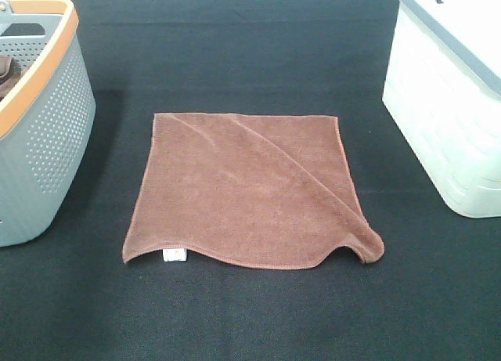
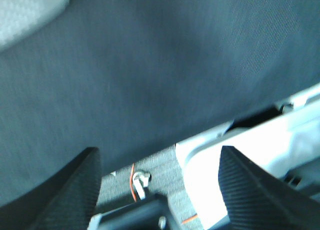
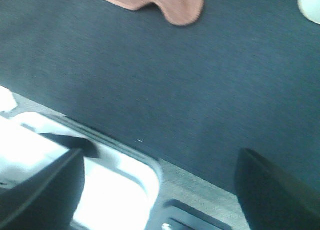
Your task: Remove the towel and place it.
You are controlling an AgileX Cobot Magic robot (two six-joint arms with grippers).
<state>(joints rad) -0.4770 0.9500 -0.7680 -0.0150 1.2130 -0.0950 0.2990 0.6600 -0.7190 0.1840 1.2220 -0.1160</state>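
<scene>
The square reddish-brown terry towel (image 1: 246, 190) lies spread out on the black cloth-covered table (image 1: 250, 322), about midway between the two containers. It is mostly flat. A long diagonal crease runs from its far left part down toward its near right corner, and that near right corner (image 1: 368, 247) is curled up and folded over on itself. The stitched hem along the near edge waves slightly, and a small white tag (image 1: 174, 254) sticks out at the near left corner.

At the left edge of the high view stands a grey perforated plastic basket with an orange rim (image 1: 47, 118), well apart from the towel. Something dark brown (image 1: 6, 73) shows inside it, too cropped to identify. At the right stands a white moulded plastic bin with a grey lid edge (image 1: 450, 102), also clear of the towel.

Neither arm shows in the high view. In the left wrist view, the left end effector (image 2: 157, 182) has its two dark textured fingers (image 2: 75, 190) spread wide apart with nothing between them, over the black surface near the table's edge. In the right wrist view, the right end effector (image 3: 160, 187) is likewise spread wide and holds nothing. The curled corner of the towel appears at the far edge of that view, though the picture is blurred.
</scene>
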